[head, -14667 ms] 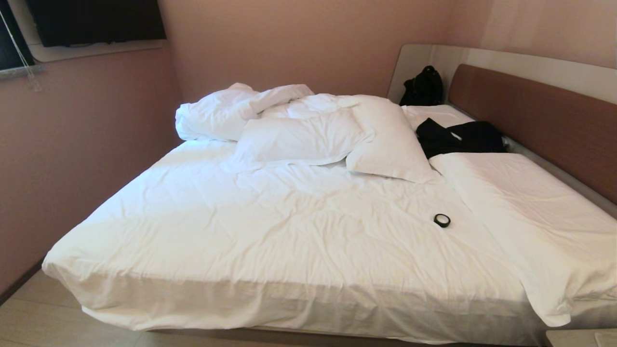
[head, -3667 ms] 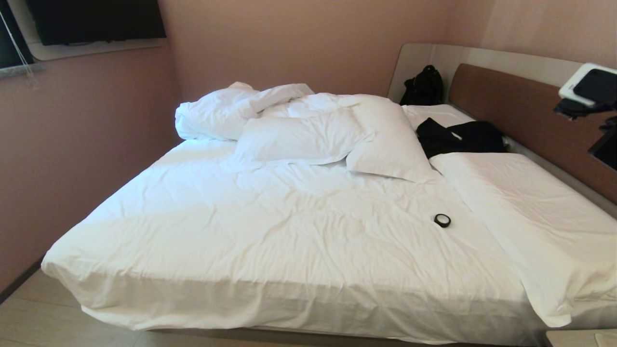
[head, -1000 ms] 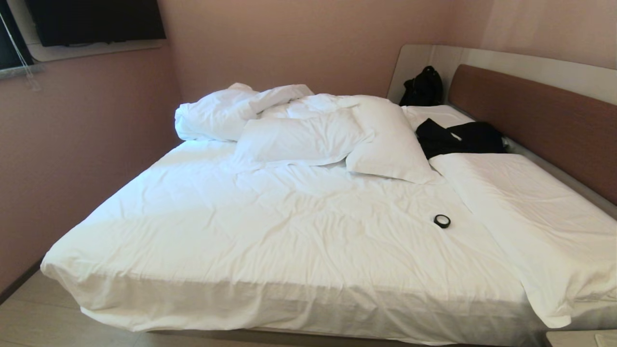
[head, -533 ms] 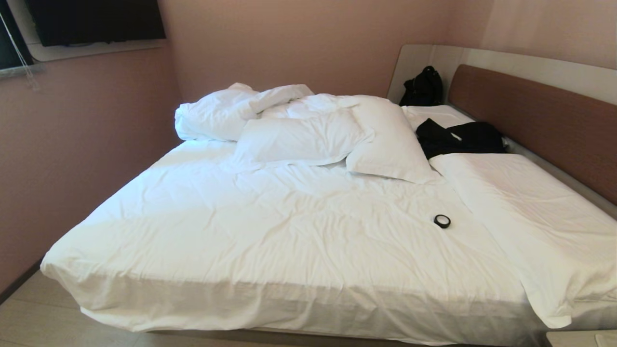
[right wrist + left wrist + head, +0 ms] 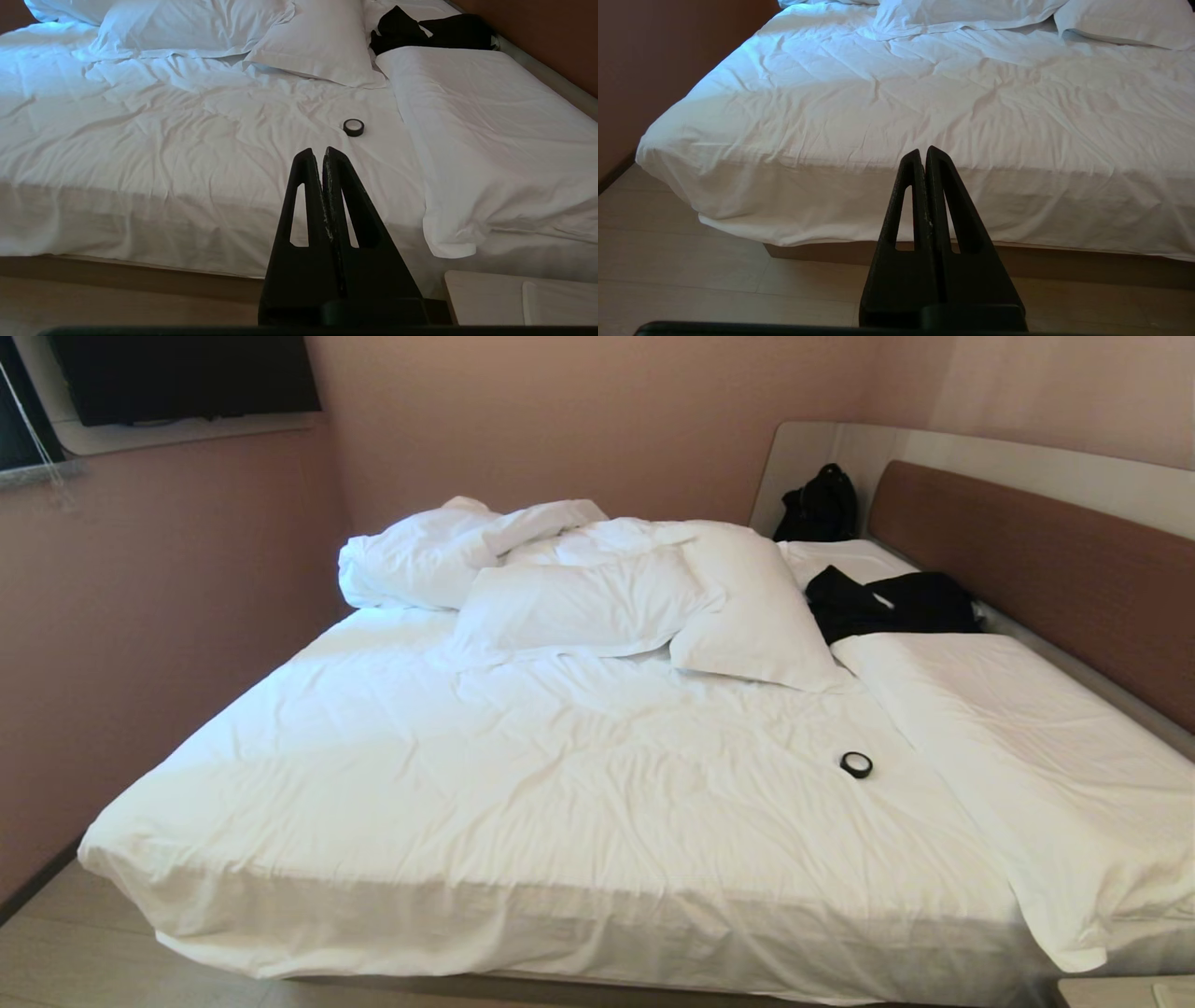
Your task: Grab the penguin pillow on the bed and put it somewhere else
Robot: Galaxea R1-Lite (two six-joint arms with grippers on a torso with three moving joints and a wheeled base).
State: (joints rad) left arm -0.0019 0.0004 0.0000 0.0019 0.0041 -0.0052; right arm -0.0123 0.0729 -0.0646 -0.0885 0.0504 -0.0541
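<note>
The penguin pillow shows nowhere on the big white bed (image 5: 523,784), the right claw (image 5: 322,151) that was up at the right edge has gone back low, and the left claw (image 5: 923,151) and it are both pressed together, empty.

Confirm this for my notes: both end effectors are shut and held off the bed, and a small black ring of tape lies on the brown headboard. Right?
Not quite. The black ring of tape lies on the white sheet of the bed, not on the headboard; the head view shows this. The left end effector and right end effector are indeed shut and held off the bed.
</note>
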